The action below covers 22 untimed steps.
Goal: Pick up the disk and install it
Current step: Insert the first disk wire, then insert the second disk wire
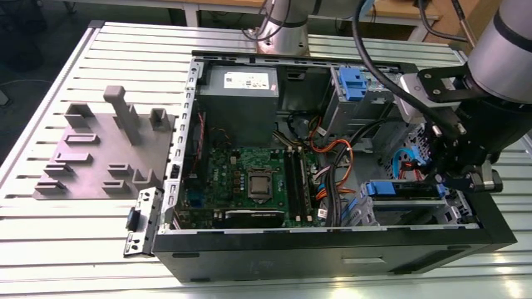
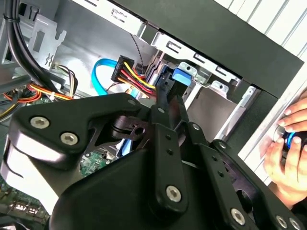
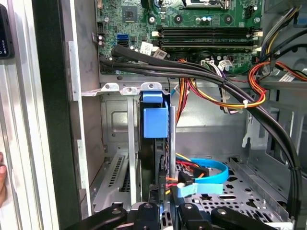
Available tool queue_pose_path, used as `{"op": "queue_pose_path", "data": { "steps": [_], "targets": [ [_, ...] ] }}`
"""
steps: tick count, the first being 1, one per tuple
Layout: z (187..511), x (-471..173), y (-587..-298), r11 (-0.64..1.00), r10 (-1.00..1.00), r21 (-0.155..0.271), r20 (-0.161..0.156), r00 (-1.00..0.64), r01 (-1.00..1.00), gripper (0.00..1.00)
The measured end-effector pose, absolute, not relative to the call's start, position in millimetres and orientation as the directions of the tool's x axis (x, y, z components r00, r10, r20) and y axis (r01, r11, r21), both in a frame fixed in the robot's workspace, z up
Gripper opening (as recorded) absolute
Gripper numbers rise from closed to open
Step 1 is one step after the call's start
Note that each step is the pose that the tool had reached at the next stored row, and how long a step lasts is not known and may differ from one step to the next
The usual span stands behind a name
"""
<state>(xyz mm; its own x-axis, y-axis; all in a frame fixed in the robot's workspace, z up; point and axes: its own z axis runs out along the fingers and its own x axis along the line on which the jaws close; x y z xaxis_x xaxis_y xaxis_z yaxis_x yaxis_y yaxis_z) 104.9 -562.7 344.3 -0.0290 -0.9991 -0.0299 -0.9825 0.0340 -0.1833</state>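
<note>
In the exterior view my arm (image 1: pixel 499 68) reaches down into the open computer case (image 1: pixel 332 249) at that view's right, with my claw (image 1: pixel 455 180) low beside the drive cage. A blue-fronted piece sits in the cage (image 1: pixel 390 188) just beside me, and another blue clip (image 1: pixel 352 84) stands in the bay farther back. The green board (image 1: pixel 249 180) lies in the middle of the case, and a grey block tray (image 1: pixel 99 156) rests on the slatted table (image 1: pixel 50 249) at that view's left.

In the second wrist view my claw (image 2: pixel 165 103) is part open at the disk's end, its black fingers (image 2: pixel 160 98) beside the blue frame, which sits at the mouth of the metal bay. A person's hand (image 2: pixel 285 143) rests on the table outside the case.

In the first wrist view the disk (image 3: pixel 155 120) stands on edge, upright, between the bay's metal rails, and my fingertips (image 3: pixel 153 191) are at its near end. Bundled cables (image 3: pixel 216 81) run across above it.
</note>
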Motion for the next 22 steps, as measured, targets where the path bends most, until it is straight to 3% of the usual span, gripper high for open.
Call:
{"op": "queue_pose_path", "data": {
  "steps": [7,10,22],
  "targets": [
    [346.3,104.9,-562.7,0.034,-0.999,-0.183,-0.030,-0.029,-0.983,0.22],
    [346.4,104.8,-562.7,0.034,-0.999,-0.183,-0.030,-0.029,-0.983,0.11],
    [346.4,104.9,-562.7,0.034,-0.999,-0.182,-0.030,-0.029,-0.983,0.11]
  ]
}}
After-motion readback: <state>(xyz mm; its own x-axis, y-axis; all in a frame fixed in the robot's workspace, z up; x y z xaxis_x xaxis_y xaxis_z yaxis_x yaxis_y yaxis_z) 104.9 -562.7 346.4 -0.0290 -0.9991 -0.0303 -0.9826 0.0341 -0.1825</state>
